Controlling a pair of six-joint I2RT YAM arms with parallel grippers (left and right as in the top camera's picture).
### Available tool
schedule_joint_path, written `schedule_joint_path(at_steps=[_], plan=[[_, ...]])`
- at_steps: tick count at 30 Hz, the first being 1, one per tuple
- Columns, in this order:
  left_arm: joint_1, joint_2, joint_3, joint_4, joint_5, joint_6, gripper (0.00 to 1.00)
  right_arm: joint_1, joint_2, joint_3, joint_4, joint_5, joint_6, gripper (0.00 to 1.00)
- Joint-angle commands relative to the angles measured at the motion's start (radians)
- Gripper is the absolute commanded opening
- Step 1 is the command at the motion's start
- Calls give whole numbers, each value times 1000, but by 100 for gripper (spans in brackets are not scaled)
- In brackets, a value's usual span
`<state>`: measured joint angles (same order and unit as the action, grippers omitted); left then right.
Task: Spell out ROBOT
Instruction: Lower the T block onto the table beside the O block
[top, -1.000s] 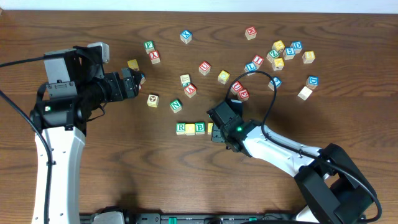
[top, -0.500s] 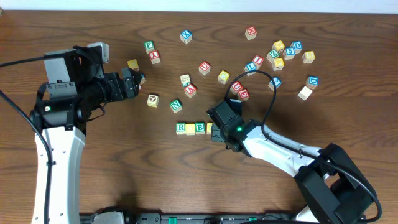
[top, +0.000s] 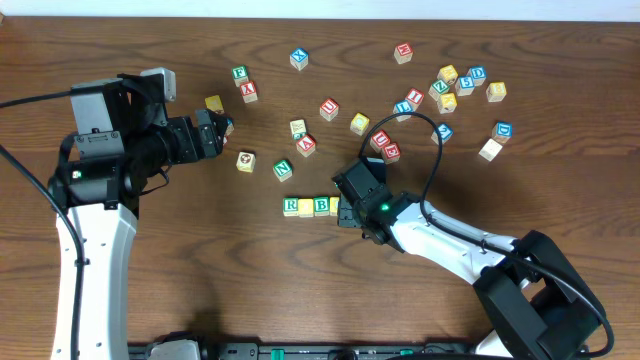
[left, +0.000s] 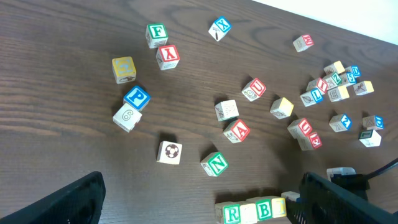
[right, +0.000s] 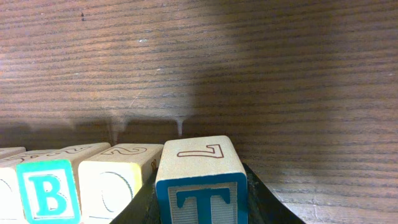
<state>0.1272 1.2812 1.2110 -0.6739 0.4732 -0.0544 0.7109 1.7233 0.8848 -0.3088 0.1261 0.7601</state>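
A row of cubes lies on the table: green R (top: 291, 206), a yellow cube (top: 306, 207), green B (top: 321, 206) and a yellow O cube (top: 337, 206). The left wrist view shows the same row, with R (left: 232, 214) and B (left: 264, 210). My right gripper (top: 349, 213) sits at the row's right end, shut on the blue T cube (right: 202, 186). The T cube is right beside the yellow O cube (right: 115, 180), low over the table; whether they touch is unclear. My left gripper (top: 216, 130) hovers wide open at the upper left, holding nothing (left: 205, 208).
Loose cubes are scattered behind the row: green N (top: 283, 170), red A (top: 306, 146), a soccer-ball cube (top: 246, 161), red U (top: 329, 108), green F (top: 239, 73). A dense cluster (top: 450, 85) lies at the back right. The right arm's cable (top: 438, 150) loops over the table.
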Motion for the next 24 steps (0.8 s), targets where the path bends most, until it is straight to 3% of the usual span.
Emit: schedule_joint_path(at_steps=[1,17,24], plan=[[3,0,24,0,13,9,98,5,11,-5,4,1,-17,1],[3,0,24,1,13,9,98,4,16,-5,20,-5,-62,1],[3,0,24,1,13,9,98,3,16,-5,-32,51,6,1]])
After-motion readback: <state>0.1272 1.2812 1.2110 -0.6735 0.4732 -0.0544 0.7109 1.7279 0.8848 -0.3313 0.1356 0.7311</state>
